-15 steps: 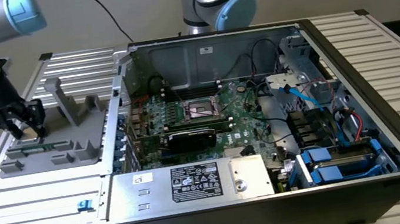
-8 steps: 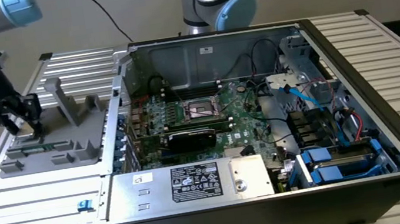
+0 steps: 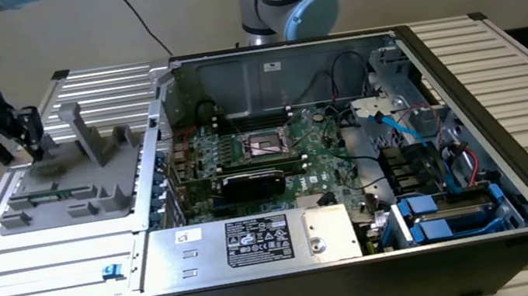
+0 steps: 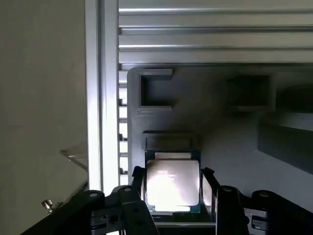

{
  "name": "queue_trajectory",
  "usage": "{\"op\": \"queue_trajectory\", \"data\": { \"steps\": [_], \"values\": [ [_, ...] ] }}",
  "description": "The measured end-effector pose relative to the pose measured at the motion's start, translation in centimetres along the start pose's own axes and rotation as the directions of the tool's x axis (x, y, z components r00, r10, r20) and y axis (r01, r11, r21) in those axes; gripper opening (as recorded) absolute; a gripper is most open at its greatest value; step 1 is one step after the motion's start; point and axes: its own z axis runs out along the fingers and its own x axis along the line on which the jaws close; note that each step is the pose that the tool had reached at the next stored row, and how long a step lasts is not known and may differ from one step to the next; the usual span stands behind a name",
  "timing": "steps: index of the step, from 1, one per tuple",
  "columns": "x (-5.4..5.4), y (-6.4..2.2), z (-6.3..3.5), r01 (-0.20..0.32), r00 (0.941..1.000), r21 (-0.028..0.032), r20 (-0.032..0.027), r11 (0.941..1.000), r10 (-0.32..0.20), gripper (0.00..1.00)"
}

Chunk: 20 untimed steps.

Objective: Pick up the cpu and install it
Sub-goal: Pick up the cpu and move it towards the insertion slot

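In the wrist view the cpu [image 4: 172,181], a small square chip with a shiny silver top and a thin green rim, lies between my gripper's [image 4: 173,188] two black fingers [image 4: 138,178]. The fingers press against its two opposite sides, so the gripper is shut on it. Just under it is the grey holder tray [image 4: 234,147]. In the exterior view my gripper [image 3: 22,153] hangs over the back corner of that grey tray [image 3: 72,194], at the exterior view's left. The chip itself shows between the fingers there. The dark socket frame [image 3: 269,144] sits on the green motherboard inside the open computer case [image 3: 333,51].
The case lies open on a slatted aluminium table [image 3: 41,268]. A silver box with a white label [image 3: 257,241] fills its near side; cables and blue drive bays [image 3: 442,215] crowd the exterior view's right. Upright grey posts [image 3: 84,135] stand on the tray. A second arm's base [image 3: 285,3] rises behind the case.
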Motion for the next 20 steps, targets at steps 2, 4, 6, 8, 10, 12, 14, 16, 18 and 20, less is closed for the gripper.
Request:
{"op": "queue_trajectory", "data": {
  "steps": [2, 4, 6, 8, 10, 12, 14, 16, 18, 20],
  "values": [
    [0.0, 0.02, -0.90, 0.000, 1.0000, 0.0000, 0.0000, 1.0000, 0.000, 0.55],
    [0.0, 0.04, -1.80, 0.000, 1.0000, 0.0000, 0.0000, 1.0000, 0.000, 0.55],
    [0.0, 0.06, -2.71, 0.000, 1.0000, 0.0000, 0.0001, 1.0000, 0.000, 0.55],
    [0.0, 0.08, -3.60, 0.000, 1.0000, 0.0000, 0.0001, 1.0000, 0.000, 0.55],
    [0.0, 0.10, -4.55, 0.000, 1.0000, 0.0000, -0.0001, 1.0000, 0.000, 0.55],
    [-0.1, 0.12, -5.45, 0.000, 1.0000, 0.0000, 0.0001, 1.0000, 0.000, 0.55],
    [-0.4, 0.15, -6.35, 0.000, 1.0000, 0.0000, 0.0001, 1.0000, 0.000, 0.55],
    [-0.8, 0.18, -7.25, 0.000, 1.0000, 0.0000, -0.0001, 1.0000, 0.000, 0.55],
    [-1.2, 0.20, -8.17, 0.000, 1.0000, 0.0000, 0.0001, 1.0000, 0.000, 0.55],
    [-1.8, 0.23, -9.09, 0.000, 1.0000, 0.0000, 0.0001, 1.0000, 0.000, 0.55]
  ]
}}
